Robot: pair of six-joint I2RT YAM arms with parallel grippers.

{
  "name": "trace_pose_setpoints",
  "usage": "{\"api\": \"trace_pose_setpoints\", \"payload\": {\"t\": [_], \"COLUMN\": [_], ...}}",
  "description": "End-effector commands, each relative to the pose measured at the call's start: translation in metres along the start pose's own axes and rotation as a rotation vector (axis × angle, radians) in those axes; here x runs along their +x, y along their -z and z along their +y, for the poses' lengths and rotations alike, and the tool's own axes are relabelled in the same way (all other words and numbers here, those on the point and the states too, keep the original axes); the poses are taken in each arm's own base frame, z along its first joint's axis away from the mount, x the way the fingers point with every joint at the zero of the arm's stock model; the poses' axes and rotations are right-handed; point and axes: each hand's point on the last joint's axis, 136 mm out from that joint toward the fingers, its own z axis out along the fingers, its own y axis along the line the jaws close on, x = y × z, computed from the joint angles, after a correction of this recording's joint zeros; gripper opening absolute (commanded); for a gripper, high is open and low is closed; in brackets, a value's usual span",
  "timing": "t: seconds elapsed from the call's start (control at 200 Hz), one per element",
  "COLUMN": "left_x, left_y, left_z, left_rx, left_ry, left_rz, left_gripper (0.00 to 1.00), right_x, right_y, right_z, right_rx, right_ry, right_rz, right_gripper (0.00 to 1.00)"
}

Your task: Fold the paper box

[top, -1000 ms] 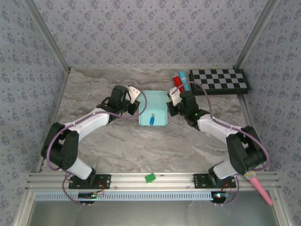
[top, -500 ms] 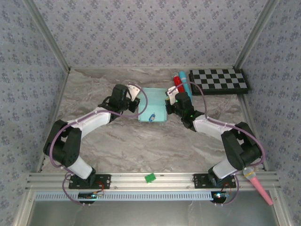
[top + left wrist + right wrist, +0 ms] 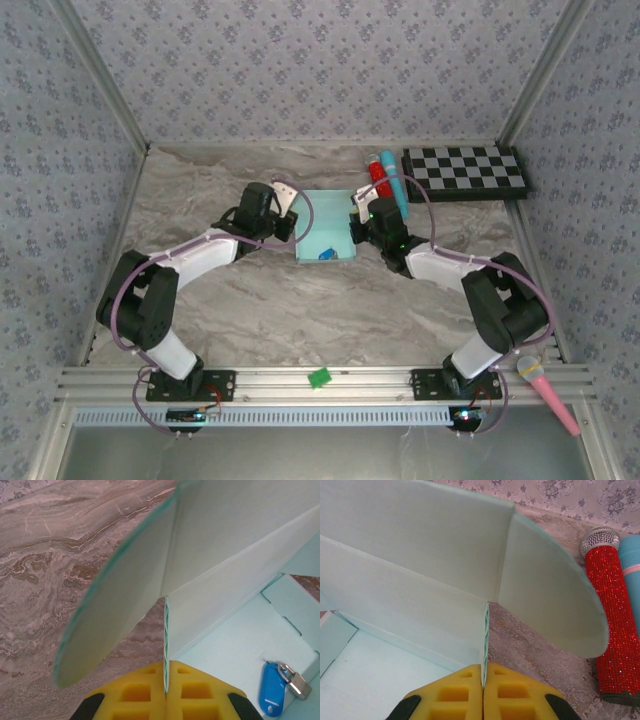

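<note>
The paper box (image 3: pixel 325 222) is pale aqua card, lying partly folded at the table's middle back with its side walls up. My left gripper (image 3: pixel 291 226) is shut on the box's left wall. In the left wrist view its yellow fingers (image 3: pixel 142 692) pinch the wall's corrugated edge, and a rounded flap (image 3: pixel 115 605) hangs outward. My right gripper (image 3: pixel 358 226) is shut on the right wall. The right wrist view shows the paper box (image 3: pixel 410 555) with its edge clamped between the yellow fingers (image 3: pixel 510 692). A blue key tag with a small padlock (image 3: pixel 274 687) lies on the box floor.
A red glitter microphone (image 3: pixel 615 625) and a blue tube (image 3: pixel 393 186) lie just right of the box. A checkerboard (image 3: pixel 465 172) sits at the back right. A pink microphone (image 3: pixel 545 392) rests by the right arm's base, and a green piece (image 3: pixel 320 377) sits on the front rail.
The right gripper has moved left toward the left gripper, drawing the box's walls closer. The box looks narrower and shorter from above. The key tag has shifted slightly inside.
</note>
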Motion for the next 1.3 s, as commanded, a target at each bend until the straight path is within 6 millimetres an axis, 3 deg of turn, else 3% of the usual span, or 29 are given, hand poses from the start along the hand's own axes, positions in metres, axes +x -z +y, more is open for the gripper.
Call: {"api": "trace_pose_setpoints", "payload": {"t": [0.0,0.44,0.8,0.964,1.294], "left_x": [0.002,0.006,0.002,0.000,-0.003], "left_y": [-0.003,-0.002,0.002,0.001,-0.007], "left_z": [-0.003,0.002,0.013,0.008,0.000], "left_rx": [0.012,-0.015,-0.080,-0.052,-0.001], "left_ry": [0.048,0.109,0.124,0.125,0.087], "left_rz": [-0.003,-0.013,-0.035,-0.044,-0.071], "left_gripper": [0.07,0.25,0.27,0.21,0.25], "right_x": [-0.017,-0.013,-0.003,0.000,0.003], "right_y": [-0.001,-0.001,-0.003,-0.004,-0.008], "right_z": [-0.003,0.003,0.001,0.002,0.004], "right_rx": [0.042,0.081,0.097,0.096,0.083], "right_ry": [-0.048,-0.041,-0.030,-0.032,-0.030], "right_rz": [-0.070,-0.086,-0.056,-0.047,-0.035], "right_gripper": [0.07,0.07,0.07,0.07,0.07]}}
